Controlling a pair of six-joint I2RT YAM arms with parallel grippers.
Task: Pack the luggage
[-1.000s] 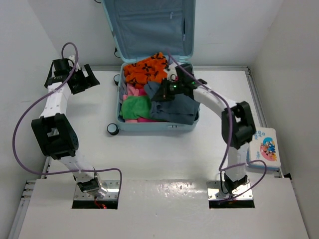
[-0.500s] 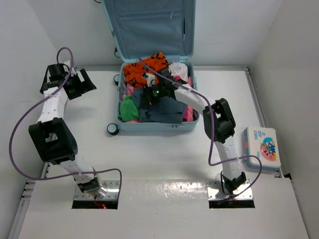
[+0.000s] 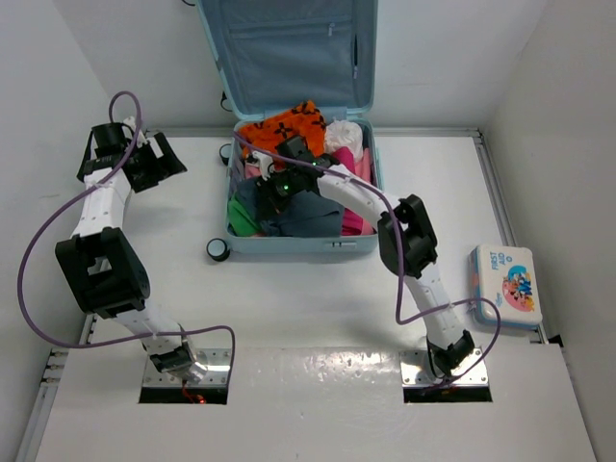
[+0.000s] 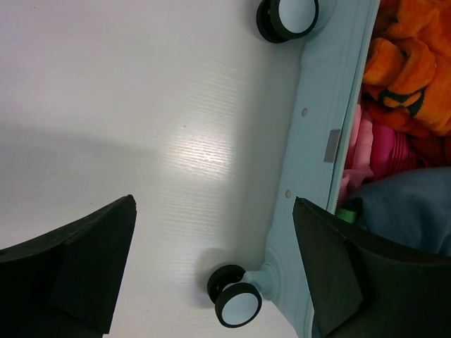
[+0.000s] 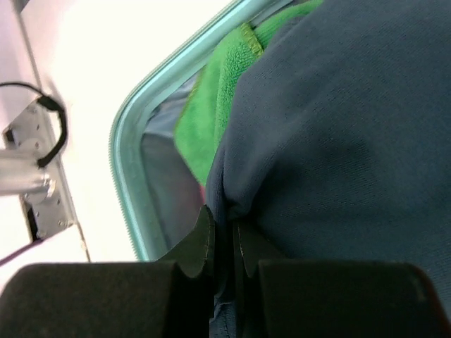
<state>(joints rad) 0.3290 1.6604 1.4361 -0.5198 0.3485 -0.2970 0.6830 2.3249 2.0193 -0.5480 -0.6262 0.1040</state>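
Observation:
The pale aqua luggage (image 3: 298,243) lies open at the table's far middle, its lid (image 3: 289,48) upright. Inside lie an orange cloth (image 3: 289,125), a white cloth (image 3: 345,137), pink cloths, a green cloth (image 3: 241,218) and a dark blue cloth (image 3: 310,212). My right gripper (image 3: 279,183) is inside the luggage near its left side, shut on a fold of the dark blue cloth (image 5: 338,141), next to the green cloth (image 5: 211,113) and the rim (image 5: 127,162). My left gripper (image 3: 159,159) is open and empty over the table, left of the luggage wall (image 4: 324,105).
A white-and-blue first-aid box (image 3: 508,286) lies at the table's right edge. Two black luggage wheels (image 4: 236,299) (image 4: 285,17) stick out on the left side. Walls close in on the left, right and back. Cables loop from both arms.
My right gripper has moved left across the luggage, dragging the dark blue cloth over the green one. The left arm shifted slightly left, then held still.

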